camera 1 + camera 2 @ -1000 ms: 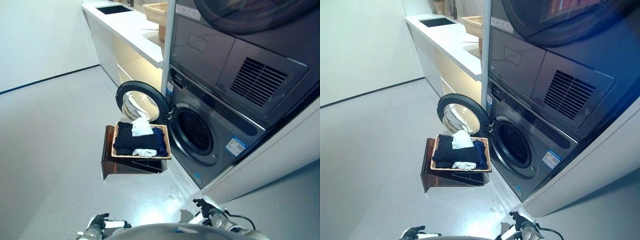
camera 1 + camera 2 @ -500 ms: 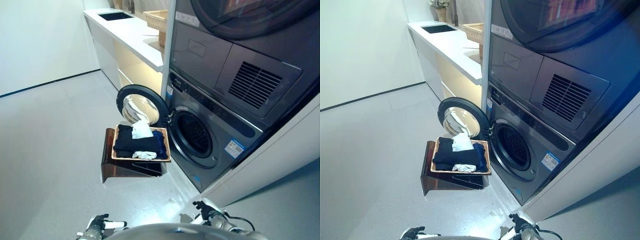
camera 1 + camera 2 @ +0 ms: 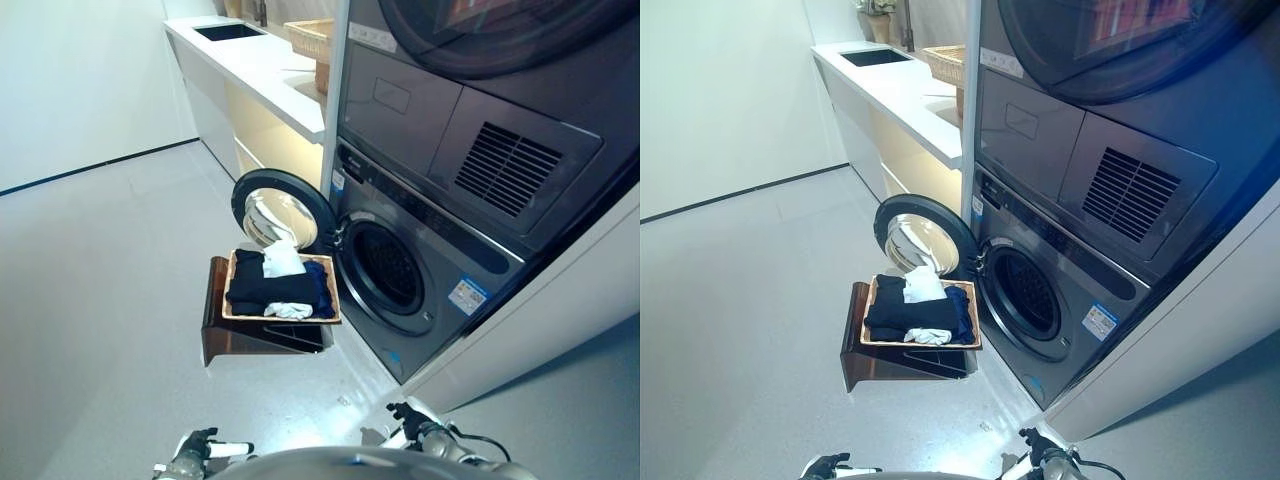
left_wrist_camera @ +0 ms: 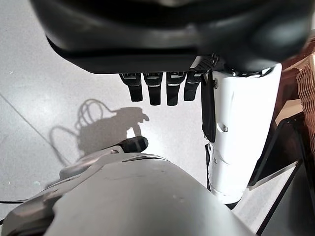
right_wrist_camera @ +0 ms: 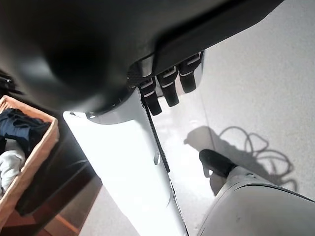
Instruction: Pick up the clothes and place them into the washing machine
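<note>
A shallow wicker basket (image 3: 231, 298) rests on a low dark brown box (image 3: 240, 336) beside the washing machine (image 3: 420, 300). It holds dark navy clothes (image 3: 275, 290) and white clothes (image 3: 282, 258). The machine's round door (image 3: 283, 212) stands open behind the basket, and the dark drum opening (image 3: 390, 268) faces it. My left hand (image 3: 195, 447) and right hand (image 3: 410, 417) hang low, well short of the basket. Both are open and empty, as the left wrist view (image 4: 162, 44) and the right wrist view (image 5: 74, 49) show. The basket (image 5: 34, 152) with its clothes (image 5: 17, 128) also shows in the right wrist view.
A dryer (image 3: 480, 110) is stacked on the washing machine. A white counter (image 3: 265, 75) with a dark sink (image 3: 228, 32) and another wicker basket (image 3: 310, 30) runs along the wall behind. Grey floor (image 3: 100, 300) spreads left of the box.
The whole picture has shifted slightly, so the camera moved. The hands, basket and clothes have not visibly moved.
</note>
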